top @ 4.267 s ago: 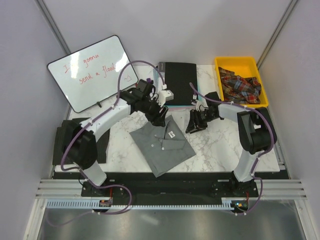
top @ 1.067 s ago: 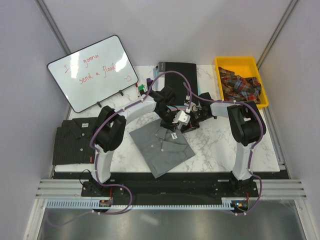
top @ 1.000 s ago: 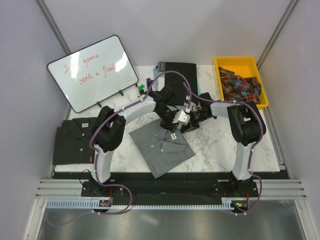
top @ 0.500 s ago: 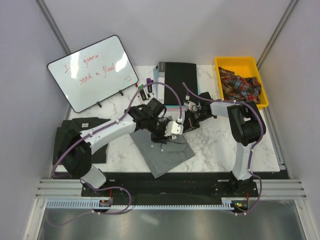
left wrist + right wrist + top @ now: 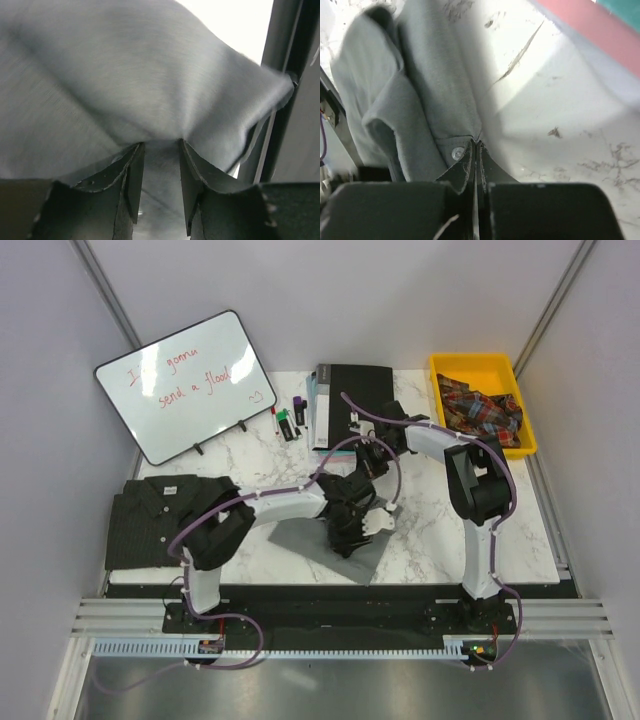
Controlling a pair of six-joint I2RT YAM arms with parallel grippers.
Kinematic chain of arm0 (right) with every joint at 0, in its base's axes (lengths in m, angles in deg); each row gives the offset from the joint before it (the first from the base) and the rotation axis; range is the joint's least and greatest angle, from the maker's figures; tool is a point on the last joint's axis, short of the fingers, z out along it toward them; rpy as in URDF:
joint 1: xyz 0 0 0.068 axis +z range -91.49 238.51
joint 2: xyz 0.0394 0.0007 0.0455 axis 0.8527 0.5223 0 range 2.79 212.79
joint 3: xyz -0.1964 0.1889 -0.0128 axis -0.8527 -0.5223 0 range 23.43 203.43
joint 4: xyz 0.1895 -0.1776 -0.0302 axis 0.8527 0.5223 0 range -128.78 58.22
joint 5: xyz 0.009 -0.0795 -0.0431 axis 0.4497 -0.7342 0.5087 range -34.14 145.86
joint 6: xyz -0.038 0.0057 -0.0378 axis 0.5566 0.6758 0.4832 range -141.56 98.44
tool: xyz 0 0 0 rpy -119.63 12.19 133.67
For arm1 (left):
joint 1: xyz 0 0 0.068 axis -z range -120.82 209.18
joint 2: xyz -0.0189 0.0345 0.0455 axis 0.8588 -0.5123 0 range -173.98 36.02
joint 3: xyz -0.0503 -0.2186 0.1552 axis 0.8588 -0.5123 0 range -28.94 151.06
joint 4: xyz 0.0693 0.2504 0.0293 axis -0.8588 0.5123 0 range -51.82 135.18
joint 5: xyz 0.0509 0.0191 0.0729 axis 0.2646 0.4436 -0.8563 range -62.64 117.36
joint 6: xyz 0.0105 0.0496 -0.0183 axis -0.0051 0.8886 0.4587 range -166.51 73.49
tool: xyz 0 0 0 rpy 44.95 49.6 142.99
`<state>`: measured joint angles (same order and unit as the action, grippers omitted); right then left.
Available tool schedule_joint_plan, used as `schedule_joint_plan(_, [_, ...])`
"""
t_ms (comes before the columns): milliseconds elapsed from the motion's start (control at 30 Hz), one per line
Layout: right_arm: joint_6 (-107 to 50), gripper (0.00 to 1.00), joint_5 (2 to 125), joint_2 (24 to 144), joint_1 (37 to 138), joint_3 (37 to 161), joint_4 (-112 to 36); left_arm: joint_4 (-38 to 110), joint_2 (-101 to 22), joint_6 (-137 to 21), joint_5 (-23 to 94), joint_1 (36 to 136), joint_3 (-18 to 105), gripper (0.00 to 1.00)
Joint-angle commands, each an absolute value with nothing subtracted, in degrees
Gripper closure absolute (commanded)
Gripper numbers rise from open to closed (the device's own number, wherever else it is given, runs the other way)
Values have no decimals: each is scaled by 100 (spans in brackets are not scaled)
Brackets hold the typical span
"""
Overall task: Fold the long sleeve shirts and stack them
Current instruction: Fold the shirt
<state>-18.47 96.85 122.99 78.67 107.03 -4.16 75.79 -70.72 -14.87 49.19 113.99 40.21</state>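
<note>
I have both end effectors on the mid-grey shirt [image 5: 352, 562], which sits bunched near the middle of the surface, toward its near edge. The left end effector [image 5: 159, 152] is part open over it, with nothing gripped between its jaws. The right end effector [image 5: 475, 146] is clenched on a thin edge beside a button [image 5: 456, 153]. The striped charcoal shirt [image 5: 160, 515] lies folded at the left edge, well apart.

My worries are these. The right pinch looks to be only at the very tips, so if I pull it away from the left arm it could slip off and the fold would collapse. The two arms meet closely over the cloth, so a careless move may knock the wrists together. Dragging toward the near edge could spill the shirt off the surface. The black book [image 5: 350, 390] lies near the far edge, just behind the right arm, and a backward swing could hit it.
</note>
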Motion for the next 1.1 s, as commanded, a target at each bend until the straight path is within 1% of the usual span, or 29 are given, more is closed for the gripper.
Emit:
schedule_joint_plan(0, [-1664,100,9542,12460,7917,11500,-266,7105,-8086,-2793,5389,11833,5486,58])
schedule_joint_plan(33, [-1508,99,9480,12469,7890,11641,-213,7070,-8227,-2962,5417,11816,5691,58])
schedule_joint_plan(67, [-1480,86,9297,12452,7881,11886,-160,7044,-8237,-3094,5373,11807,5859,57])
schedule_joint_plan(133, [-1227,75,9242,12391,7777,12255,120,7017,-8124,-3367,5373,11702,6053,55])
schedule_joint_plan(167, [-1164,59,9129,12347,7732,12353,226,7026,-7836,-3490,5416,11658,6028,54])
schedule_joint_plan(200, [-1146,52,9067,12277,7680,12424,357,7009,-7633,-3552,5452,11605,5862,52])
schedule_joint_plan(233, [-1102,47,9058,12058,7575,12468,411,7000,-7361,-3605,5556,11474,5747,51])
schedule_joint_plan(267, [-1076,38,9057,11926,7495,12503,464,7017,-6836,-3762,5932,11394,5433,50])
schedule_joint_plan(333, [-1110,25,9075,11416,7242,12382,569,6921,-6175,-4008,6364,11079,4984,48])
schedule_joint_plan(367, [-1189,24,9119,11223,7135,12293,596,6773,-5893,-4331,6688,10973,4485,48])
schedule_joint_plan(400, [-1285,25,9415,10847,7030,12188,718,6658,-5299,-4543,6883,10719,4219,47])
schedule_joint_plan(433, [-1417,27,9714,10626,6794,11769,771,6526,-5066,-4841,7076,10578,3947,47])
schedule_joint_plan(467, [-1618,29,9943,10380,6696,11435,772,6342,-4821,-5410,7426,10446,3405,46])
schedule_joint_plan(500, [-2020,29,10528,9864,6634,11040,746,5966,-4479,-5755,7577,10227,3130,45])
schedule_joint_plan(533, [-2129,33,10865,9615,6607,10148,737,5675,-4327,-6089,7736,10120,2848,45])
schedule_joint_plan(567, [-2304,35,11138,9360,6616,9669,641,5351,-4195,-6797,7929,10050,2254,45])
schedule_joint_plan(600, [-2619,37,11506,8836,6624,9169,483,4538,-4003,-7179,7965,9945,1952,45])
schedule_joint_plan(633, [-2787,39,11901,8604,6668,8276,343,4104,-3940,-7539,8027,9909,1679,44])
schedule_joint_plan(667, [-2867,40,11992,8385,6721,7911,185,3838,-3922,-8030,7958,9891,1294,44])
schedule_joint_plan(700, [-2851,41,12045,8043,6791,7620,183,3383,-3991,-8139,7853,9865,1194,44])
schedule_joint_plan(767, [-2859,43,12098,7777,6870,6916,27,3107,-4202,-8437,7746,9821,1027,46])
schedule_joint_plan(800, [-3347,44,12055,7445,6984,6696,-271,3054,-4316,-8517,7685,9768,1009,47])
schedule_joint_plan(833, [-3447,43,11750,7311,7072,6511,-317,2932,-4569,-8640,7658,9742,965,47])
schedule_joint_plan(867, [-3648,44,11616,7206,7203,6414,-535,2852,-4668,-8937,7580,9715,834,49])
schedule_joint_plan(900, [-3755,47,11528,7205,7440,6317,-642,2721,-4738,-9123,7544,9680,737,50])
schedule_joint_plan(933, [-4017,47,11492,7205,7503,6090,-791,2363,-4878,-9368,7544,9671,580,50])
schedule_joint_plan(967, [-4150,46,11292,7265,7556,6001,-923,2350,-4932,-9406,7474,9671,543,50])
schedule_joint_plan(1033, [-4650,51,11098,7467,7609,5675,-1170,2368,-5133,-9467,7369,9619,456,50])
schedule_joint_plan(1067, [-4705,53,10862,7790,7600,5640,-1266,2464,-5230,-9468,7316,9583,446,51])
